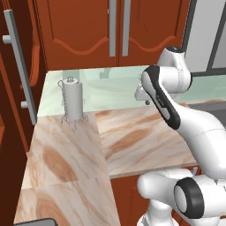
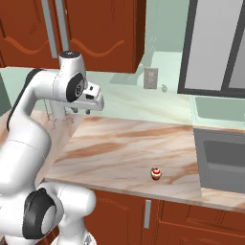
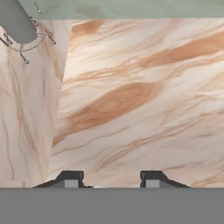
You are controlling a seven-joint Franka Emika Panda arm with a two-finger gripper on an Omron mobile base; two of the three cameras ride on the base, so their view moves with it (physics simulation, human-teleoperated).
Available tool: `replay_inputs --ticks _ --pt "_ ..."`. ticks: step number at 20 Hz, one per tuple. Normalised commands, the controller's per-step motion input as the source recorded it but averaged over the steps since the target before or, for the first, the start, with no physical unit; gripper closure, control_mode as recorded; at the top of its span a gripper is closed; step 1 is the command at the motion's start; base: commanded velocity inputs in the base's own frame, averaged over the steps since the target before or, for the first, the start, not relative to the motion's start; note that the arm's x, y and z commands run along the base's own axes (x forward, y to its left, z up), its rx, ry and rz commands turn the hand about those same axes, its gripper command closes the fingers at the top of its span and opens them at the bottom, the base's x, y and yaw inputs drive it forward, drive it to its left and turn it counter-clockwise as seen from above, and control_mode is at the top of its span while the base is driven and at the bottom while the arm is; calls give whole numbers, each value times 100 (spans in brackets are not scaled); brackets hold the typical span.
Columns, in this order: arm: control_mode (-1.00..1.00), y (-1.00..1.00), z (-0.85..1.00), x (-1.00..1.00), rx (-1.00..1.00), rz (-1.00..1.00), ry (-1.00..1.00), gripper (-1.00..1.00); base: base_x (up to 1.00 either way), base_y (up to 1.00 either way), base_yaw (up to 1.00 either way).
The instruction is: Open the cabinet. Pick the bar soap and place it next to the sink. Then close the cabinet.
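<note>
The cabinet [image 1: 84,31] hangs above the counter with both arched doors shut; its grey bar handles [image 1: 113,26] meet at the middle, and it is also at the upper left [image 2: 95,33] of the right base view. The bar soap is hidden. The sink [image 2: 225,160] is a dark basin at the right end of the counter. My gripper [image 3: 111,180] is open and holds nothing, pointing down at bare marbled counter. It hovers above the counter's middle, well below the cabinet doors.
A paper-towel holder [image 1: 73,99] stands at the counter's back left corner, close to my hand [image 3: 17,24]. A small red-and-white cupcake-like item [image 2: 156,173] sits near the front edge, left of the sink. The tall dark unit with its grey handle [image 1: 20,66] bounds the left side.
</note>
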Motion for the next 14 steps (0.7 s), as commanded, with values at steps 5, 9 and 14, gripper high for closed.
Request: replay_inputs --ticks 5,9,14 --pt "-100 0 0 -24 3 0 -5 -100 0 0 0" --pt "-100 6 0 -45 5 0 -17 -100 0 0 0" --pt "-100 0 14 -52 4 0 -20 -100 0 0 0"
